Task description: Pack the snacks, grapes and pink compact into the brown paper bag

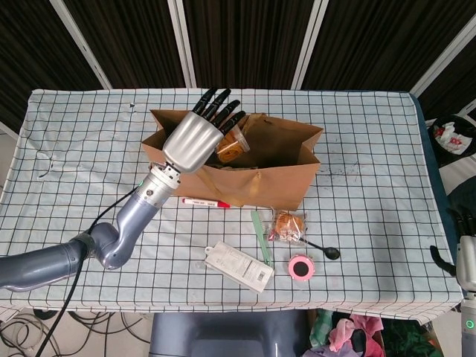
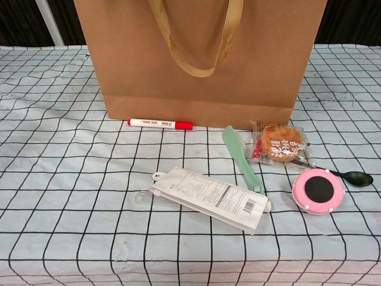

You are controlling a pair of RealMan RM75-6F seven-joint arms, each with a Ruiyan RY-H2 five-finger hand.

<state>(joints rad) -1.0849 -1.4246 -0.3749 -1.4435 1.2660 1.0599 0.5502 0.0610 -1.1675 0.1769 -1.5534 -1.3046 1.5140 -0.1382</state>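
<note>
Fingers of our left hand [image 1: 195, 137] are stretching out over the open mouth of the brown paper bag [image 1: 279, 182], and a clear-wrapped orange snack [image 1: 231, 146] is sitting just under them above the bag's opening; we cannot tell whether the fingers are pinching it or merely lying against it. We are seeing only a sliver of our right hand [image 1: 467, 249] at the far right edge of the head view, too little to tell how its fingers are lying. On the checked cloth of the desk [image 2: 53, 179], a red and white marker pen [image 2: 160, 124] is lying against the bag's front base. Nearer us, a wrapped round pastry [image 2: 280, 143] is resting beside a pale green plastic spatula [image 2: 241, 158], with a black spoon [image 2: 351, 176] just behind the round pink compact [image 2: 318, 190]. A flat white packet with a barcode [image 2: 211, 196] is lying left of the compact, well apart from the bag.
</note>
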